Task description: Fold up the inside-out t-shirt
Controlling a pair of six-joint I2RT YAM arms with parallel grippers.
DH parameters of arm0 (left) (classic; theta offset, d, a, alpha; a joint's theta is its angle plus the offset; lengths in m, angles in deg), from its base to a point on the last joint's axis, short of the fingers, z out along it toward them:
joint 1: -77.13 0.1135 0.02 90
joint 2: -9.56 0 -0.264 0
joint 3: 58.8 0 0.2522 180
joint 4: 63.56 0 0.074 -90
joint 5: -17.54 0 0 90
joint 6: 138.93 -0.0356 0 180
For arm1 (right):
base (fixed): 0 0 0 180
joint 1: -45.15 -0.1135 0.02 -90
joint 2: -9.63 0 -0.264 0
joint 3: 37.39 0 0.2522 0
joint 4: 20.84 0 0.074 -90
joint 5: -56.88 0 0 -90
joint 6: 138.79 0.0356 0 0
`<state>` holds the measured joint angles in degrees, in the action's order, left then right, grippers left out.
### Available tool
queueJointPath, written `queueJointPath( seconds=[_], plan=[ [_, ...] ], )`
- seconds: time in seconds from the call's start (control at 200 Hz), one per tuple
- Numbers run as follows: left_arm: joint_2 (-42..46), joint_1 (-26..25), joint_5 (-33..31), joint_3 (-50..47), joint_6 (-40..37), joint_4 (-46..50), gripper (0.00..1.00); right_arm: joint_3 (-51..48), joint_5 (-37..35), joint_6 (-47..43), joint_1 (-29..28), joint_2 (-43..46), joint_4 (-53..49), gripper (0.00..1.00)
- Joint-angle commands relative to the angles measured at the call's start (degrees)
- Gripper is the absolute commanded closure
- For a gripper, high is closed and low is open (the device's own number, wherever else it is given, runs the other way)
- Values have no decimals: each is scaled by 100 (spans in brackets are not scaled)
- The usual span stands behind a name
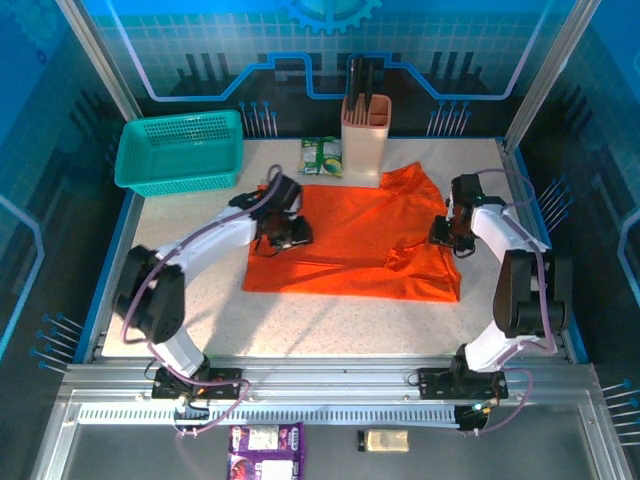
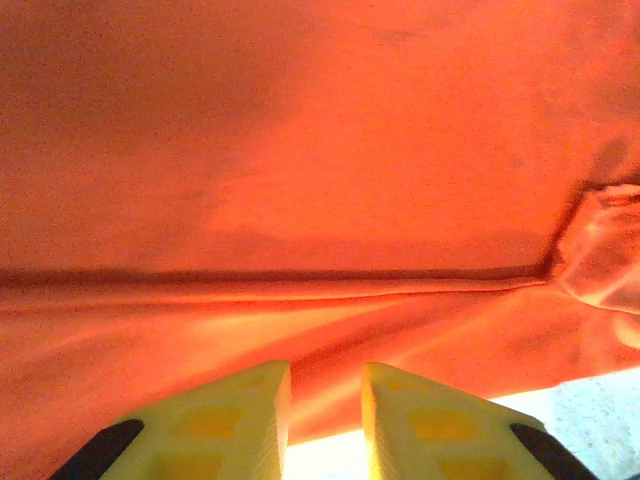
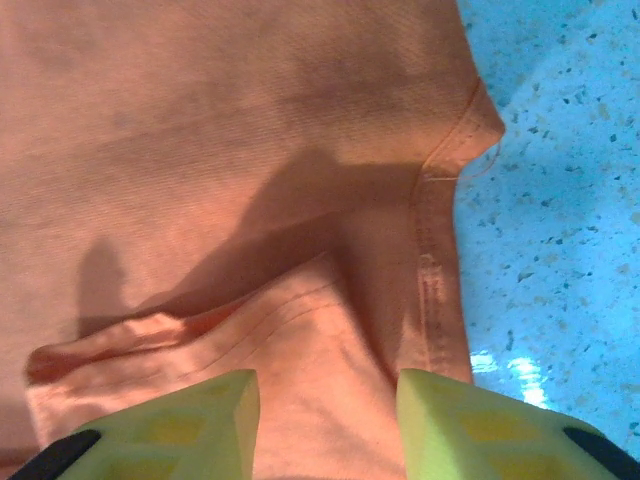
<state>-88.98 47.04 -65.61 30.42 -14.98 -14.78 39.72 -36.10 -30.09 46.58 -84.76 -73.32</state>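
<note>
The inside-out t-shirt [image 1: 350, 250] lies spread on the table, bright orange, with one sleeve sticking out toward the back right. My left gripper [image 1: 287, 238] is well above its left part. In the left wrist view the yellow fingers stand a narrow gap apart at the shirt's [image 2: 320, 150] edge, with bare table showing between them; this gripper [image 2: 325, 420] is open. My right gripper [image 1: 444, 234] is at the shirt's right edge. In the right wrist view its fingers stand wide apart, straddling a folded-over flap of the shirt [image 3: 200, 120] beside a seam; this gripper [image 3: 328, 425] is open.
A teal mesh basket [image 1: 180, 150] stands at the back left. A beige holder [image 1: 365, 125] and a green packet [image 1: 322, 156] sit just behind the shirt. Bare speckled table [image 1: 300, 320] lies in front of the shirt. Two small packets [image 1: 265, 440] lie below the front rail.
</note>
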Motion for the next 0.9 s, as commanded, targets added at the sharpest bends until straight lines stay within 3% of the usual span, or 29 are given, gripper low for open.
queueJointPath(
  seconds=[0.0,0.16,0.425,0.896],
  plan=[
    [-787,-437,271,797,-222,-5,73,249,-141,-210,-56,-318,-147,60],
    [-1900,-874,546,2156,-540,124,71,388,178,-246,-90,-675,-15,62],
    [-3273,-1180,904,3714,-824,501,70,493,298,-295,-128,-1035,84,64],
    [-4356,-1404,1430,4751,-723,524,70,538,265,-349,-134,-1012,-13,77]
  ],
)
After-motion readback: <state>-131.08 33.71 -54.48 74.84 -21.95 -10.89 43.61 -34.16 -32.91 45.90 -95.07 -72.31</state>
